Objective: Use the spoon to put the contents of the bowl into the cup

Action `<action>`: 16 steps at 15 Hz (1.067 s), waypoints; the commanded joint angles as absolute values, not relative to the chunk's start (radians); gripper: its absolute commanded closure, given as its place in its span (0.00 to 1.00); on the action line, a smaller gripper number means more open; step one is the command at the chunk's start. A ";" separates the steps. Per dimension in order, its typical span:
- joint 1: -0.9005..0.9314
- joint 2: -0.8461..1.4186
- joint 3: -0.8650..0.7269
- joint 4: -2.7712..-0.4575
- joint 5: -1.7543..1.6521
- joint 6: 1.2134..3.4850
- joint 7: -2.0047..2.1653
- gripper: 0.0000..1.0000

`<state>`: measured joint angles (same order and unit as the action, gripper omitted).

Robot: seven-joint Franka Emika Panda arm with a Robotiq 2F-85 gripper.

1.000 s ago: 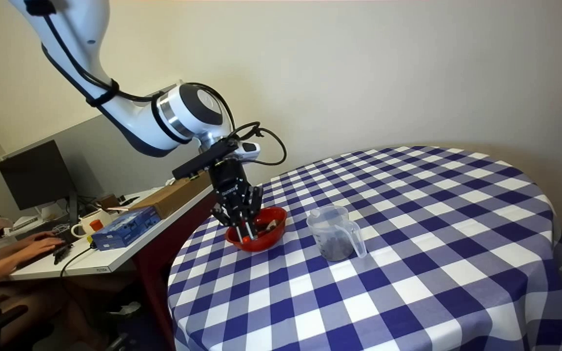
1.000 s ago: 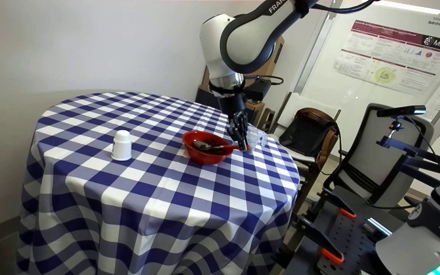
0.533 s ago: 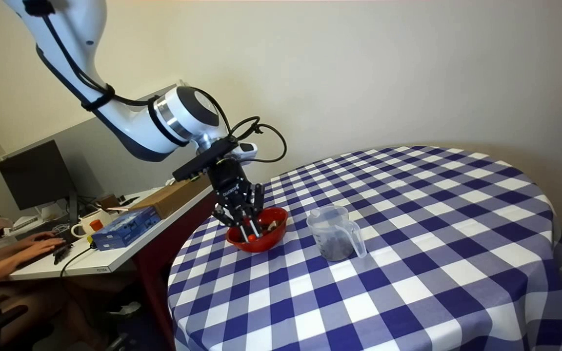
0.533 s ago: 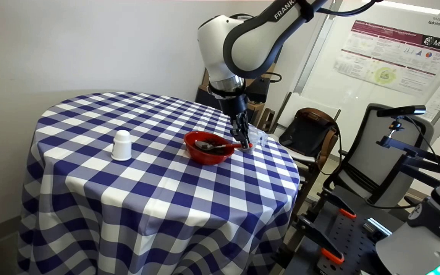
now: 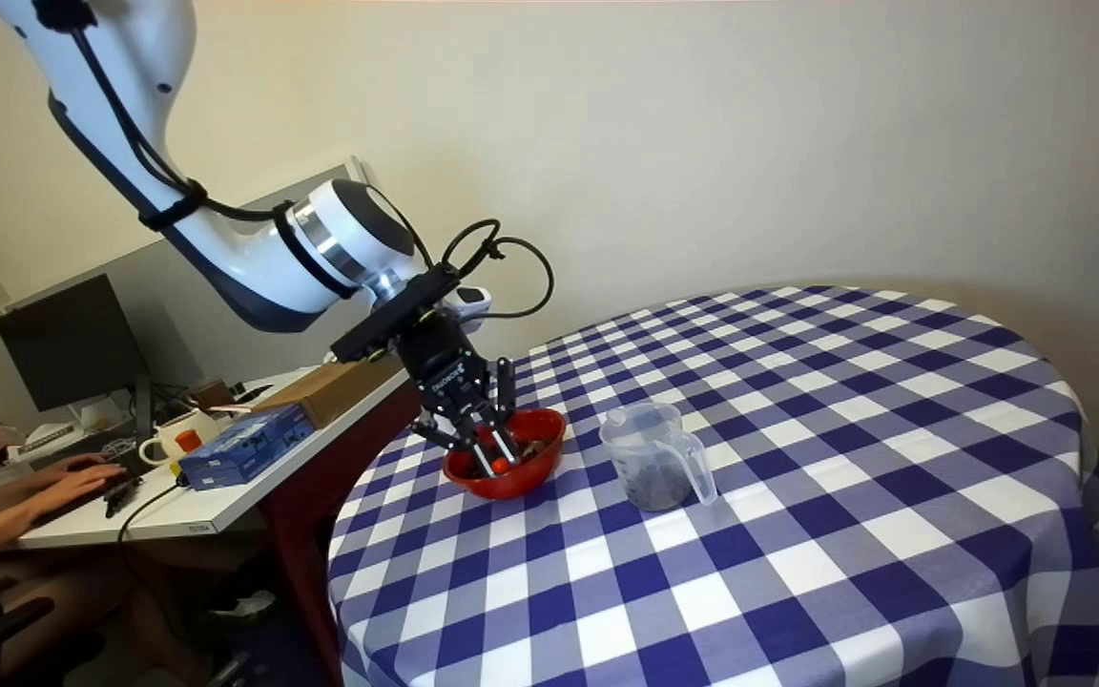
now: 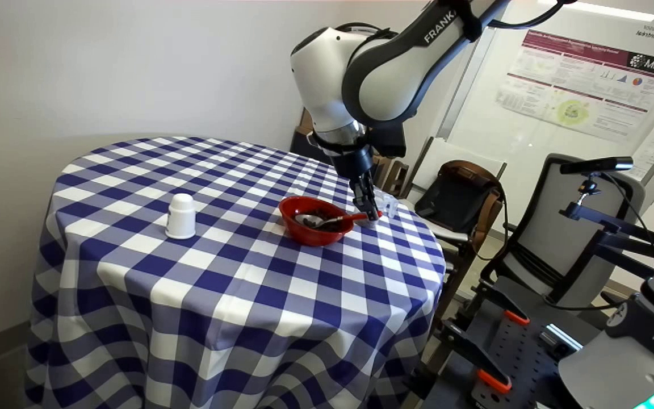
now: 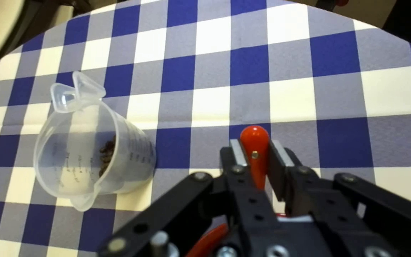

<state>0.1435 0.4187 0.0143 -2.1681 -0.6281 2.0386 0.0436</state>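
My gripper (image 7: 257, 151) is shut on the red handle of the spoon (image 7: 254, 141), whose rounded end sticks out past the fingertips. In an exterior view the spoon's metal head (image 6: 309, 221) lies inside the red bowl (image 6: 311, 237), among the dark contents (image 6: 334, 226). In an exterior view the gripper (image 5: 492, 458) is low at the near rim of the bowl (image 5: 540, 468). The clear cup (image 5: 640, 448) stands upright beside the bowl, handle out. In the wrist view the cup (image 7: 136, 164) is left of the fingers and holds some dark bits (image 7: 107, 155).
A white bottle-like object (image 6: 181, 217) stands on the checkered tablecloth (image 6: 151, 284). A desk (image 5: 225, 506) with a blue box (image 5: 246, 447) and a seated person's hands (image 5: 72, 482) is beside the table. A bag on a chair (image 6: 457, 196) stands behind.
The arm has leaned and the gripper has shifted slightly toward the cup's side, with the spoon in it. The spoon's head moved within the bowl, and the bowl slid slightly the same way.
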 commanded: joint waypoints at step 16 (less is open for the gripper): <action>0.151 0.365 0.079 -2.254 -0.670 2.028 0.046 0.91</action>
